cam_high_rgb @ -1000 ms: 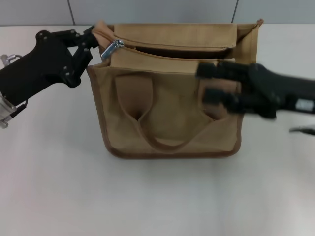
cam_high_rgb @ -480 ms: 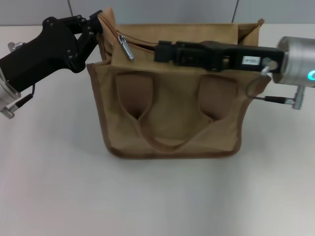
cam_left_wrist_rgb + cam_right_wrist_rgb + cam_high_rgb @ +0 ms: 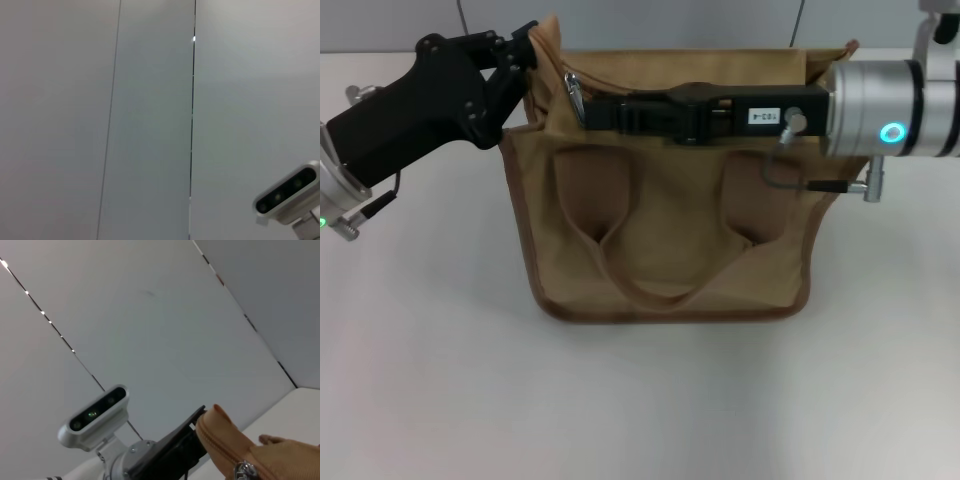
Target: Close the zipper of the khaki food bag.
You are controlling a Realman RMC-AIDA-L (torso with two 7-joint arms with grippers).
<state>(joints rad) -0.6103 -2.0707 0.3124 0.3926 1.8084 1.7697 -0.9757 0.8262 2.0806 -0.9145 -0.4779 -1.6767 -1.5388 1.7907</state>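
The khaki food bag (image 3: pixel 665 230) stands on the white table, its looped handle hanging down the front. Its zipper track (image 3: pixel 620 78) runs across the top panel, with the silver pull tab (image 3: pixel 574 94) at the bag's left end. My left gripper (image 3: pixel 523 62) is shut on the bag's raised top left corner. My right gripper (image 3: pixel 590 113) reaches in from the right across the top panel, its tip right beside the pull tab. The right wrist view shows the bag corner (image 3: pixel 225 440), the pull tab (image 3: pixel 245 471) and the left gripper (image 3: pixel 175 447). The left wrist view shows the wall and the right wrist's camera.
The white table (image 3: pixel 650 400) spreads in front of and beside the bag. Grey wall panels (image 3: pixel 640 20) stand just behind it. The right arm's silver wrist (image 3: pixel 890 110) with a loose cable hangs over the bag's right end.
My right gripper has swung over the bag and moved left along the top panel to the pull tab. My left gripper lifted the bag's left corner slightly and holds it.
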